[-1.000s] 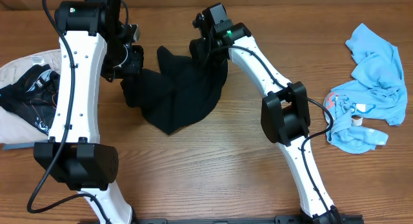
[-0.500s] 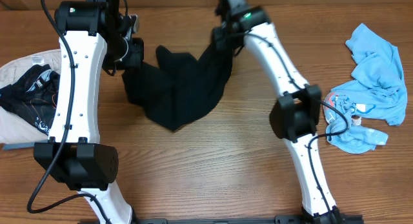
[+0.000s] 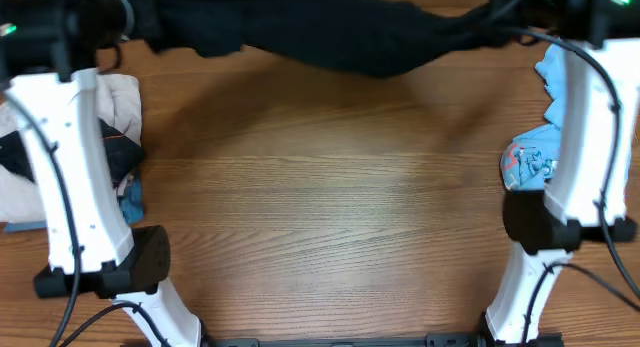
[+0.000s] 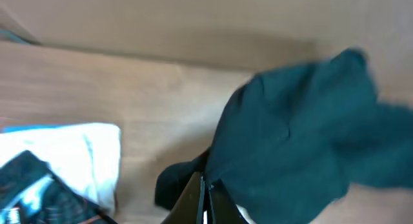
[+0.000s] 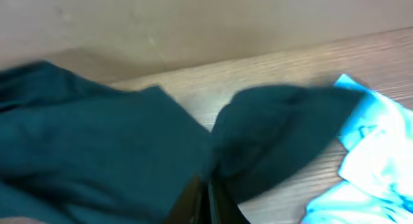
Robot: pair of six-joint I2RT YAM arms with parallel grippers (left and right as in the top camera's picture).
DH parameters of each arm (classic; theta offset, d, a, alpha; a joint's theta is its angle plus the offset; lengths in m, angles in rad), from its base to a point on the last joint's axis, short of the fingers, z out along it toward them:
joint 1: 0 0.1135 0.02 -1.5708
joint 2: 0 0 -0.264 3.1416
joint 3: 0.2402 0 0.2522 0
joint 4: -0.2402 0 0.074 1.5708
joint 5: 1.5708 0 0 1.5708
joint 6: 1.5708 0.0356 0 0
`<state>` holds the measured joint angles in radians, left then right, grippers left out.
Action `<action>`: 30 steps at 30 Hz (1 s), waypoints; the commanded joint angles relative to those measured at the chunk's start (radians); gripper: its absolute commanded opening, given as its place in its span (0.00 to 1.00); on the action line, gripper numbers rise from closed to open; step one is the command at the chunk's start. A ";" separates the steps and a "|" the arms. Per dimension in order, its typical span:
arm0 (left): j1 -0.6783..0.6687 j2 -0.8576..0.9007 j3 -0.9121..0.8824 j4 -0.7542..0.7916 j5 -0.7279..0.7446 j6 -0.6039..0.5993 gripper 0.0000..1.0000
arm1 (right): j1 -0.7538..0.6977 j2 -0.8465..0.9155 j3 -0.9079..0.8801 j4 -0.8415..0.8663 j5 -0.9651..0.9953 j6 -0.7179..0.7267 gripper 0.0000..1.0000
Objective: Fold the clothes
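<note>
A black garment (image 3: 340, 32) hangs stretched wide across the top of the overhead view, held up off the table between both arms. My left gripper (image 4: 205, 188) is shut on its left end; the cloth (image 4: 290, 140) fills the right half of the left wrist view. My right gripper (image 5: 208, 188) is shut on the right end, with dark cloth (image 5: 97, 146) spread to its left. The gripper tips are hidden in the overhead view.
A pile of white, black and blue clothes (image 3: 110, 117) lies at the left edge, also in the left wrist view (image 4: 58, 166). Light blue clothes (image 3: 545, 117) lie at the right, behind the right arm, and in the right wrist view (image 5: 368, 159). Bare wooden table (image 3: 320, 207) fills the middle.
Both arms have lifted and swung far apart, pulling the black garment off the table and stretching it out at the far side.
</note>
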<state>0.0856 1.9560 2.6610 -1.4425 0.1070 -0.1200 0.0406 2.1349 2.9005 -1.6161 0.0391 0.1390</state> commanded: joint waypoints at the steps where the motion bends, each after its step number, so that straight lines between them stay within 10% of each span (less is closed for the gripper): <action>1: 0.056 -0.058 0.077 -0.005 -0.018 -0.047 0.04 | -0.035 -0.073 0.014 -0.033 0.005 0.021 0.04; 21: 0.112 -0.095 0.077 -0.050 -0.013 -0.098 0.04 | -0.081 -0.079 -0.209 -0.054 -0.033 0.024 0.04; 30: 0.104 -0.080 0.077 0.336 0.052 -0.098 0.04 | -0.081 -0.087 -0.216 0.273 -0.055 0.018 0.04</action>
<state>0.1894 1.8759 2.7228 -1.2015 0.1471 -0.2077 -0.0376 2.0754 2.6408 -1.3972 -0.0158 0.1596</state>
